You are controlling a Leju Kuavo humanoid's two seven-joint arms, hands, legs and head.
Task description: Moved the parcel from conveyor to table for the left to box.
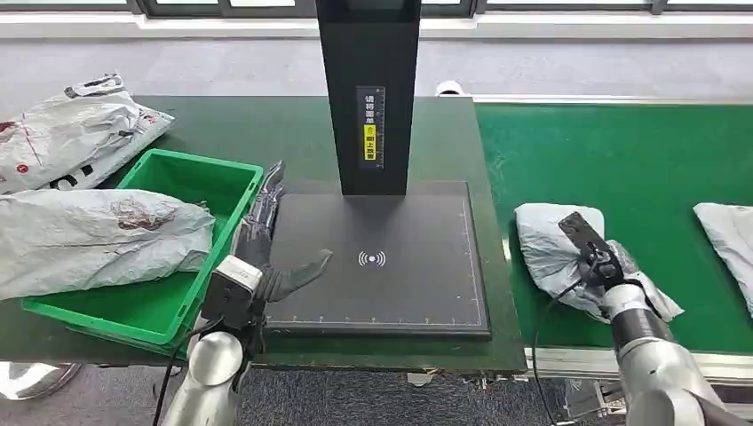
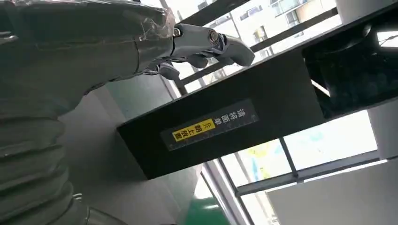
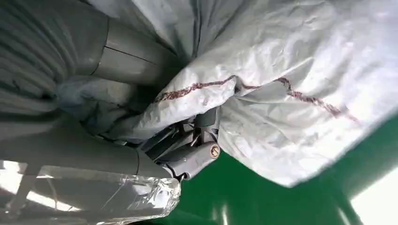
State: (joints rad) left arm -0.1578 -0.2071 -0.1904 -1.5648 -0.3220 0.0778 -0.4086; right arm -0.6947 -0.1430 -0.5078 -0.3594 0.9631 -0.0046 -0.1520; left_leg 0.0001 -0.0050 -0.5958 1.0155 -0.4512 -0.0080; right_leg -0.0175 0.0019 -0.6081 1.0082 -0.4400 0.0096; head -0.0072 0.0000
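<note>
- Arms come in from below: the right hand [image 1: 593,260] is down on the grey parcel [image 1: 555,244] lying on the green conveyor [image 1: 622,151]; in the right wrist view its fingers [image 3: 197,154] are closed into the crumpled plastic of the parcel [image 3: 300,93], gripping it. A reddish line runs across the bag; no writing on it can be read.
- The left hand [image 1: 266,240] holds nothing, its fingers apart, at the near left edge of the black scanning pad [image 1: 382,257] on the table [image 1: 257,124]; the thumb lies over the pad's surface.
- A white wireless symbol is printed at the pad's middle, and fine ruled marks run along its borders.
- Left of the pad stands a green box [image 1: 178,240] with one grey parcel [image 1: 98,235] lying across it; another white bag [image 1: 71,133] with dark print lies behind it.
- A second grey parcel [image 1: 728,235] lies on the conveyor at the right edge.
- Farther back, a black post [image 1: 368,89] rises from the pad, bearing a vertical label with white Chinese characters above a yellow patch; the text is too small to read.
</note>
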